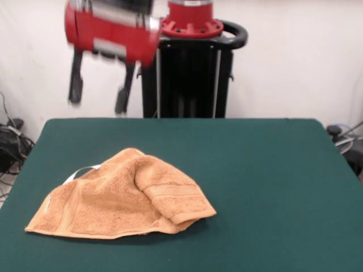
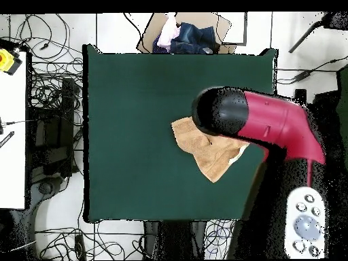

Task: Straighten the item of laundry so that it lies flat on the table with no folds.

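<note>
Orange-tan terry hand towel [image 1: 122,195] on dark green felt tabletop [image 1: 266,170]: soft, light, floppy, w/ corner folded over. Grab that flap's corner. Claw [image 1: 99,90] empty, fingers apart.

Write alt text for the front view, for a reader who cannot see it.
A crumpled orange-tan towel lies folded over itself on the near left part of a dark green table, one banded corner flapped across its top. The robot's red arm hangs above the table's far edge, its open gripper well clear of the towel, to the left of the black pedestal.
</note>
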`<move>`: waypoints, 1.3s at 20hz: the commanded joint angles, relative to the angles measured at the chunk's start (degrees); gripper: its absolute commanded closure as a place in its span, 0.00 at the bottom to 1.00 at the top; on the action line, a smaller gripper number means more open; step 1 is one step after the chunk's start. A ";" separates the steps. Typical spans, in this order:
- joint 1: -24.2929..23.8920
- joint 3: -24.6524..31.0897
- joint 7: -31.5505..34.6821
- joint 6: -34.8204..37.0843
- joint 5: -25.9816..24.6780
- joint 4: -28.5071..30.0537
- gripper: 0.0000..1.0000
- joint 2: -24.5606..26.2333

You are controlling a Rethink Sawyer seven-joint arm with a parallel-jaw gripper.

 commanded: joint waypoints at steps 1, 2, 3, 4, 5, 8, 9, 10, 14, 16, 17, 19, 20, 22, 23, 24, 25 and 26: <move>0.63 7.66 6.13 -5.99 1.05 4.12 0.00 9.27; 0.96 7.45 6.85 -6.89 1.18 3.87 0.00 9.81; 1.44 7.14 7.27 -6.59 1.34 3.12 0.00 10.52; 1.77 6.86 7.85 -7.02 1.57 2.81 0.00 10.94; 2.25 6.39 8.18 -6.60 1.58 2.24 0.00 11.43; 2.76 5.78 8.74 -7.39 1.76 2.12 0.00 12.35; 2.73 5.69 9.01 -8.30 1.80 2.47 0.00 12.49; 2.93 5.45 9.07 -8.25 1.67 2.34 0.00 12.86; 3.87 4.55 10.41 -9.96 1.38 1.21 0.00 15.33; 4.79 3.57 11.24 -9.55 1.22 0.24 0.00 16.11; 5.38 2.88 11.68 -9.02 1.06 -0.29 0.00 16.36; 5.69 2.51 12.23 -9.06 1.38 -0.03 0.00 15.81; 5.76 2.43 12.40 -9.11 1.58 0.19 0.00 15.48; 6.04 2.21 12.97 -9.55 1.93 0.14 0.00 15.59; 6.29 1.96 13.41 -9.81 2.06 -0.12 0.00 15.94; 6.62 1.63 14.07 -10.30 2.21 -0.53 0.00 16.35; 6.94 1.30 14.73 -10.78 2.35 -0.94 0.00 16.77; 7.32 0.93 15.45 -11.07 2.56 -1.47 0.00 17.17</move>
